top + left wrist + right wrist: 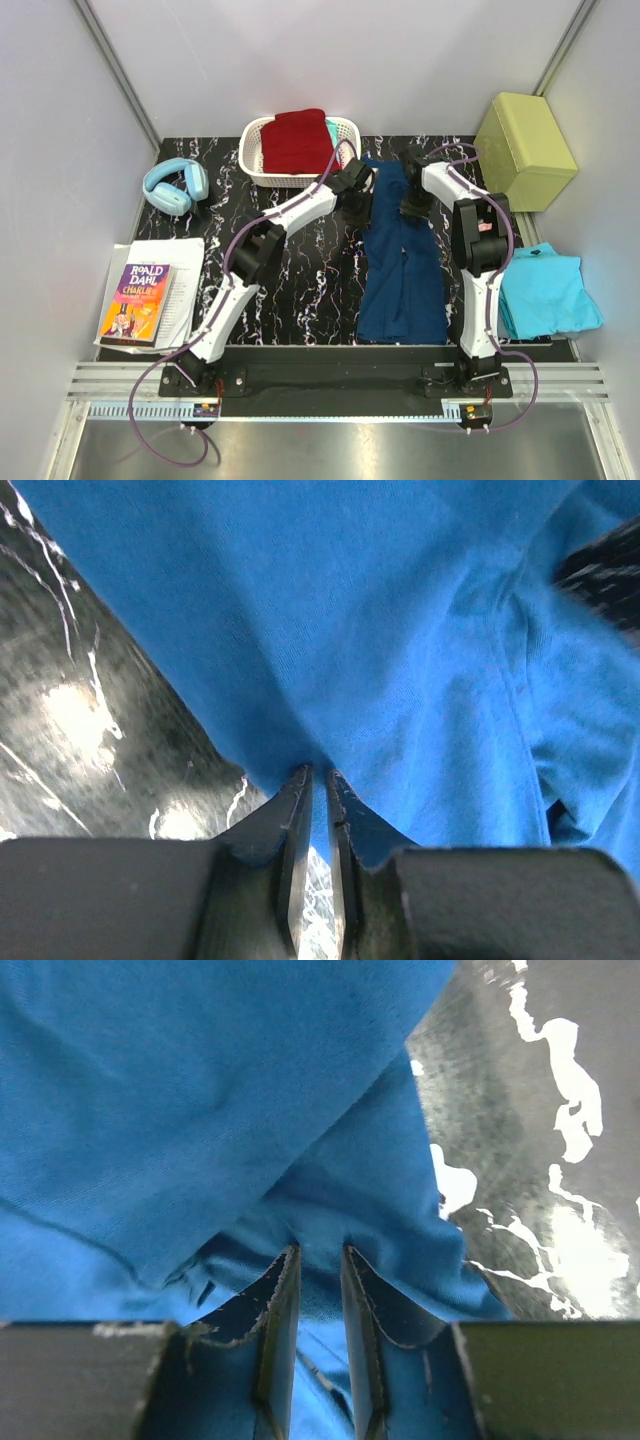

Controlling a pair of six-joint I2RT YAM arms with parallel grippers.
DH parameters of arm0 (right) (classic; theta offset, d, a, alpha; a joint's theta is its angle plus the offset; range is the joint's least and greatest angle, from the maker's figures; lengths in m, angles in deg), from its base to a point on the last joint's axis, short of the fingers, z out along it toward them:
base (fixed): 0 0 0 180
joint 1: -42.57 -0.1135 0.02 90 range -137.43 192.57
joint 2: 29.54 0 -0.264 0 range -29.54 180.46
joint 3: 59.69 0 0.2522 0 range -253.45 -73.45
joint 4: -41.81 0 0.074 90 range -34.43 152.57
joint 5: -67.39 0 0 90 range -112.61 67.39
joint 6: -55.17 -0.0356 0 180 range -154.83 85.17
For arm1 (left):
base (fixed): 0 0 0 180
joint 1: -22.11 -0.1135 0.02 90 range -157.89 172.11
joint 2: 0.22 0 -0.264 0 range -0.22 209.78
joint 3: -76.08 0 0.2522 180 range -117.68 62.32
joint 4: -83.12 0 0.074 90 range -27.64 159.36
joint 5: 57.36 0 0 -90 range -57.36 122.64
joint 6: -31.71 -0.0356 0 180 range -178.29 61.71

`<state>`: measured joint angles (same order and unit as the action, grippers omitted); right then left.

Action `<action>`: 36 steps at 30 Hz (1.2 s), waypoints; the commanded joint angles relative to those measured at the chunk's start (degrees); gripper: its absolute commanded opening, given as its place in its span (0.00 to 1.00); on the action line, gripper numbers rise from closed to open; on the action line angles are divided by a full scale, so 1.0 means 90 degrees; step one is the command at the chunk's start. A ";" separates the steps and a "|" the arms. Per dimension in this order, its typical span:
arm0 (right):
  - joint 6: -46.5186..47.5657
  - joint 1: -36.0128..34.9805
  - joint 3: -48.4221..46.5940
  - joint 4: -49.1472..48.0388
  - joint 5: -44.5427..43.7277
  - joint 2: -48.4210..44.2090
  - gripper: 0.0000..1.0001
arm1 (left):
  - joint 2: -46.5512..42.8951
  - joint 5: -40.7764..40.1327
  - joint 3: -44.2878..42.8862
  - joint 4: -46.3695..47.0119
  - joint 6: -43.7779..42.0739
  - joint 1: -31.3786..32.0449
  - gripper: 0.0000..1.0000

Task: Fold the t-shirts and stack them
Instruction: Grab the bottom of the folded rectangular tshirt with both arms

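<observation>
Left gripper (357, 200) and right gripper (411, 205) sit side by side partway down the navy t-shirt (402, 285), which reaches on beyond them toward the far edge. Seen from above, I judge they hold there so the far end can be carried toward the near edge for a crosswise fold. The shirt lies as a long narrow strip, already doubled lengthwise, running from close to the far edge to the near edge, right of centre, with a crease down its length. A dark red t-shirt (297, 140) lies folded in the white basket (345, 128) at the far edge. A turquoise t-shirt (545, 290) lies roughly folded at the right edge, so the navy one seems to be the piece in hand. On the left wrist view, the left gripper (318, 773) is narrow, its jaws pinching an edge of blue cloth (350, 630) that spreads away smooth, with soft folds at the right. On the right wrist view, the right gripper (320, 1252) is likewise nearly closed on layered blue cloth (180, 1090), one layer lapping diagonally over another, with marbled surface showing beside it.
</observation>
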<state>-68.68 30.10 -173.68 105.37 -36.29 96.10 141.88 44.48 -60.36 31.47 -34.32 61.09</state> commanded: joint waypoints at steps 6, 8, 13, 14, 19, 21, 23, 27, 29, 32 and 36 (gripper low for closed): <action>0.0108 0.0038 -0.0767 0.0218 0.0318 0.0717 0.16 | 0.0558 0.0208 -0.0822 -0.0507 0.0062 -0.0337 0.15; 0.0098 0.0057 -0.0865 0.0257 0.0308 0.0795 0.15 | 0.0655 0.0189 -0.0998 -0.0623 0.0042 -0.0405 0.15; 0.0098 0.0135 -0.1431 0.0384 0.0318 0.1146 0.15 | 0.0880 0.0218 -0.1476 -0.0819 0.0052 -0.0600 0.17; 0.0098 0.0145 -0.1558 0.0414 0.0328 0.1311 0.15 | 0.0919 0.0228 -0.1506 -0.0810 0.0062 -0.0630 0.17; 0.0089 0.0145 -0.2515 0.0726 0.0357 0.1849 0.15 | 0.0988 0.0286 -0.1702 -0.0771 0.0110 -0.0767 0.17; 0.0118 0.0145 -0.2945 0.0862 0.0357 0.2005 0.15 | 0.0998 0.0335 -0.1741 -0.0732 0.0120 -0.0796 0.18; 0.0167 0.0184 -0.3383 0.0960 0.0386 0.2230 0.16 | 0.1017 0.0355 -0.1751 -0.0683 0.0120 -0.0855 0.19; 0.0206 0.0194 -0.3766 0.1058 0.0474 0.2455 0.16 | 0.1037 0.0423 -0.1828 -0.0634 0.0111 -0.0943 0.20; 0.0274 0.0194 -0.3757 0.1068 0.0591 0.2436 0.17 | 0.0988 0.0452 -0.1848 -0.0644 0.0004 -0.0943 0.19; 0.0371 0.0097 -0.3397 0.0971 0.0533 0.2027 0.24 | 0.0706 0.0404 -0.1878 -0.0644 -0.0114 -0.0904 0.18; 0.0411 -0.0108 -0.2694 0.0571 0.0241 0.0905 0.57 | -0.0384 -0.0132 -0.1450 -0.0547 -0.0201 -0.0690 0.26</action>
<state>-66.42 30.73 -202.55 112.98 -31.72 113.79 149.68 48.02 -74.65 25.92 -34.26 53.94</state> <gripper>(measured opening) 0.440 0.218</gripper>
